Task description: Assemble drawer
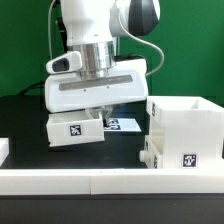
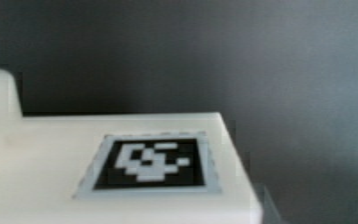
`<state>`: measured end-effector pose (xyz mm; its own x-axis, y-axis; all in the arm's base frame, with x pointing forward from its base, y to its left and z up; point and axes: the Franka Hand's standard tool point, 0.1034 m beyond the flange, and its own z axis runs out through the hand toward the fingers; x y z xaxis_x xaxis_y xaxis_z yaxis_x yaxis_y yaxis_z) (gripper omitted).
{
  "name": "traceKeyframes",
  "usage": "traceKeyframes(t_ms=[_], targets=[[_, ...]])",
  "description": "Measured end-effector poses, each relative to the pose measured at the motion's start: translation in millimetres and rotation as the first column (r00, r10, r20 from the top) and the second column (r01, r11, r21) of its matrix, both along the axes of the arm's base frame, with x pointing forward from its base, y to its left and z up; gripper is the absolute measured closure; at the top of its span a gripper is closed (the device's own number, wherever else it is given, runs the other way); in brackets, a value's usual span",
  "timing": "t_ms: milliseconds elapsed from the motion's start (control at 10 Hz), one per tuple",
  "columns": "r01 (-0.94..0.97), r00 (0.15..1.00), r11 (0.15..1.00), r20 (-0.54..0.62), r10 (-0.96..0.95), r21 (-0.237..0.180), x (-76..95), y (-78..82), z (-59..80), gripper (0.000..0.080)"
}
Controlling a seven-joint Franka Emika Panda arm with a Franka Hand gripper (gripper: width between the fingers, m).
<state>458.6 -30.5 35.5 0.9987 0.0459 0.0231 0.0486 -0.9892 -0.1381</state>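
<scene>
A small white drawer tray [image 1: 75, 128] with a black-and-white tag hangs right under my gripper [image 1: 101, 113] left of centre in the exterior view. The fingers reach down onto its top edge and seem closed on its wall. The wrist view shows this tray's tagged face [image 2: 153, 160] very close, and my fingers are hidden there. The large hollow shell [image 1: 186, 128] with its own tag stands on the exterior view's right. A second low white piece [image 1: 149, 152] lies against the shell's left side.
The marker board [image 1: 124, 125] lies on the black table just behind the tray. Long low white border rails [image 1: 110, 181] run along the front, with a rail end [image 1: 4, 150] at the exterior view's left. A green wall is behind.
</scene>
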Motion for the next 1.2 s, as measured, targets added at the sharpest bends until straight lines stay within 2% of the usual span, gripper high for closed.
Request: traceKeyframes(t_ms=[100,200,400,700,900,1000,1200], targets=[[-0.176,0.984,0.984,0.023,0.176,-0.005,-1.1,-6.1,-5.5,0.0755],[-0.276,0.961,0.961,0.023,0.276,0.007,5.6,-7.3,-5.3,0.0755],[-0.492,0.87,0.87,0.036,0.492,-0.007,20.1,-4.8,-1.3,0.0755],[-0.647,0.76,0.762,0.054,0.647,-0.016,15.7,-6.7,-5.0,0.0755],[-0.753,0.655,0.657,0.066,0.753,-0.029,15.1,-8.1,-6.1,0.0755],[-0.835,0.544,0.548,0.068,0.836,-0.049,19.4,-9.4,-3.7,0.0755],[-0.92,0.379,0.384,0.069,0.923,-0.082,30.1,-10.6,1.9,0.0755]])
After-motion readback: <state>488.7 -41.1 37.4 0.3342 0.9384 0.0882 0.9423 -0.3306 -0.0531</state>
